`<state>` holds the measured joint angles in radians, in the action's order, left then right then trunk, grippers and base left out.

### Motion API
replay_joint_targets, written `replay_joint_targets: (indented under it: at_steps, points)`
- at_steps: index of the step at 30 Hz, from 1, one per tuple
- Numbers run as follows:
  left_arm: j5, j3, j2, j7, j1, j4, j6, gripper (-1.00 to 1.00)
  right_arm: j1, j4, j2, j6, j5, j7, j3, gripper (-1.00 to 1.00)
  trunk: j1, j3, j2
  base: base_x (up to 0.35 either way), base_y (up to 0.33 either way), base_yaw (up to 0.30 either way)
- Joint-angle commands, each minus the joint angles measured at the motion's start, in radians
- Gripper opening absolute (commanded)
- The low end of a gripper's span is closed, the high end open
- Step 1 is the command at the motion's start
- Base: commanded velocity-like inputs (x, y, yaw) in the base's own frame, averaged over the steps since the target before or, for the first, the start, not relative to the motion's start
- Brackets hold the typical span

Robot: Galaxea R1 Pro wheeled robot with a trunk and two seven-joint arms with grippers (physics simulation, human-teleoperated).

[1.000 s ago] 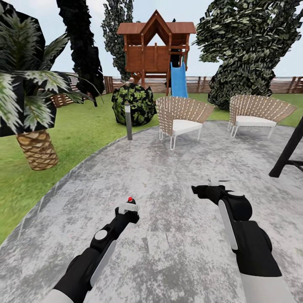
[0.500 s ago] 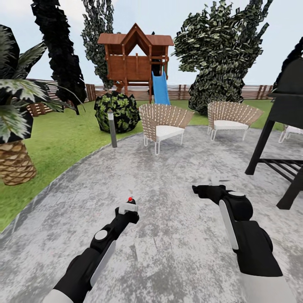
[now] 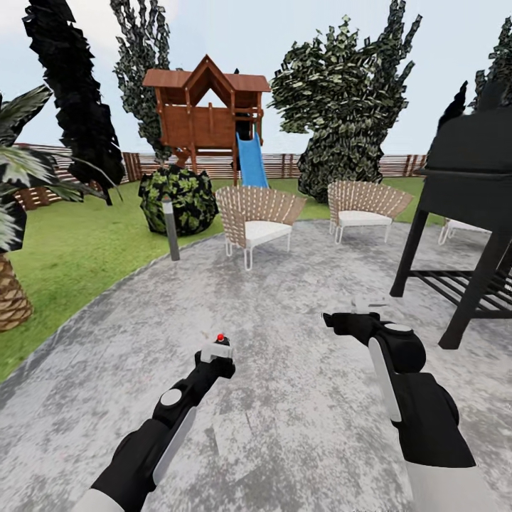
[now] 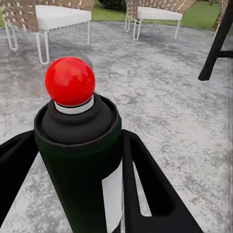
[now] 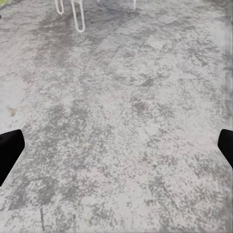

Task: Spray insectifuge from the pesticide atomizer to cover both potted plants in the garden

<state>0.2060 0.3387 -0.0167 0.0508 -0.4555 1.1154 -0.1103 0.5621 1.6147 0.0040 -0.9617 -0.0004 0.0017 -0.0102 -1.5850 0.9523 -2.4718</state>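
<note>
Transit step, atomizer in hand. The left gripper (image 4: pixel 77 160) is clamped on the pesticide atomizer (image 4: pixel 80 145), its two black fingers (image 4: pixel 145 194) pressed against either side of the dark body; the red tip (image 4: pixel 69 81) stands uppermost, and in the head view the same bottle (image 3: pixel 217 350) is carried low over the paved patio (image 3: pixel 284 398). The right gripper (image 5: pixel 116 145) is spread wide with nothing between its fingers, which appear at opposite edges of the right wrist view above bare paving; in the head view it (image 3: pixel 334 320) hangs over the patio, well apart from the bottle. Taking the black grill stand (image 3: pixel 469 213) as landmark: two wicker chairs (image 3: pixel 256 213) sit beyond it toward the fence, a grey bollard lamp (image 3: pixel 171 227) and a round dark bush (image 3: pixel 178 199) lie farther off at the lawn's edge (image 3: pixel 78 256), and a wooden playhouse with a blue slide (image 3: pixel 206 114) rises behind them. No speckled rosette is to be seen among these. The pick-up thus appears complete and spraying not begun; the next move probably calls for turning or driving the base until a potted plant comes into view, then aiming the nozzle at its leaves.
</note>
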Motion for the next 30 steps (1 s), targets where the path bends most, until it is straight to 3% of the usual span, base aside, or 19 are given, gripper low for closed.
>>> replay_joint_targets:
  at_steps: [1, 7, 12, 22, 30]
  points:
    - [0.010, -0.001, 0.000, 0.003, 0.000, 0.000, -0.006, -1.00, 0.001, 0.001, 0.000, -0.004, 0.000, 0.001, 0.000, 1.00, 0.004, -0.002, 0.007, 0.000, 0.000, -0.238]
    - [0.006, 0.001, 0.001, 0.001, 0.000, -0.005, 0.006, -1.00, 0.001, 0.001, 0.001, -0.005, 0.000, 0.000, 0.001, 1.00, 0.008, -0.005, 0.014, 0.001, 0.000, -0.260]
    - [0.006, 0.052, -0.001, -0.016, 0.000, -0.056, 0.075, -1.00, 0.001, 0.001, 0.000, -0.006, 0.000, 0.000, 0.001, 1.00, 0.008, -0.005, 0.014, 0.012, 0.000, -0.273]
    - [0.002, 0.060, -0.012, -0.018, 0.000, -0.064, 0.080, -1.00, 0.002, 0.001, 0.001, -0.008, 0.000, 0.001, 0.001, 1.00, 0.008, -0.005, 0.014, 0.001, 0.000, -0.275]
    - [0.013, 0.056, -0.014, 0.044, 0.000, -0.056, 0.067, -1.00, 0.002, 0.001, -0.007, -0.001, 0.000, 0.001, 0.001, 1.00, 0.008, -0.004, 0.014, 0.000, 0.000, -0.275]
